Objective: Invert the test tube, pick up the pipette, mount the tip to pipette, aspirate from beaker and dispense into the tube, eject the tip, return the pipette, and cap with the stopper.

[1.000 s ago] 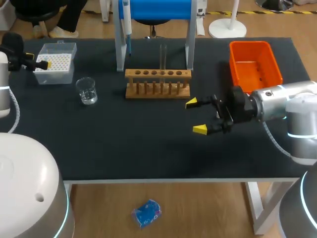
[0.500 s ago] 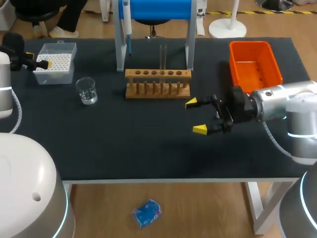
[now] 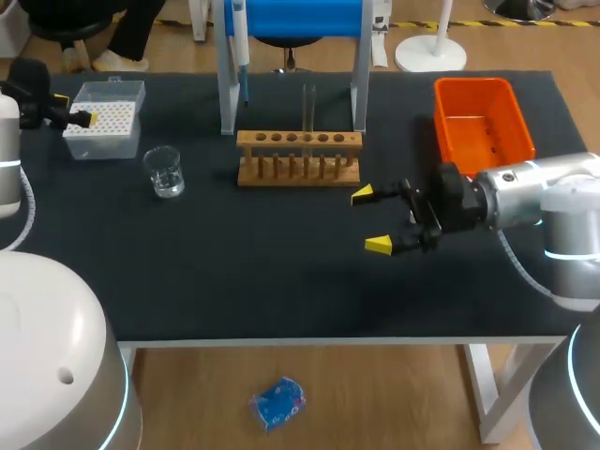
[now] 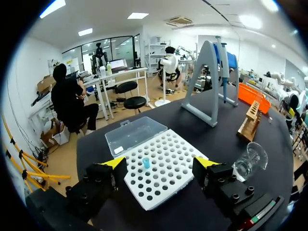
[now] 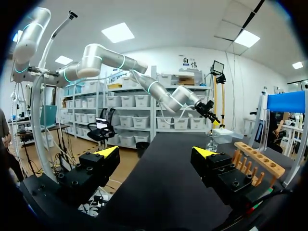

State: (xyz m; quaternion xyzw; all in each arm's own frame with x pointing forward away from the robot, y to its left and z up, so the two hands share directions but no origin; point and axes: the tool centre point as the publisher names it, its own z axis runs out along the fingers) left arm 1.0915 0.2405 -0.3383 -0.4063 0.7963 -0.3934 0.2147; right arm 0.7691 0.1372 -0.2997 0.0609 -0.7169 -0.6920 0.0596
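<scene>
Left gripper (image 3: 81, 119) creeps slightly toward far side, jaws closing beside white perforated tip box (image 3: 105, 117). Right gripper (image 3: 370, 219) unmoved, spread wide, empty. Clear glass test tube (image 3: 308, 105) upright in wooden rack (image 3: 298, 157); blue-white pipette (image 3: 239, 42) unpicked on pale blue stand (image 3: 228, 94). Nearly everything left.

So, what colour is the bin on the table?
Orange; the bin shows best in the head view.

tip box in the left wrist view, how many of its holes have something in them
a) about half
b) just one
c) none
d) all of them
B: the tip box holds a single blue tip standing in one hole, and every other hole in view looks empty.
</scene>
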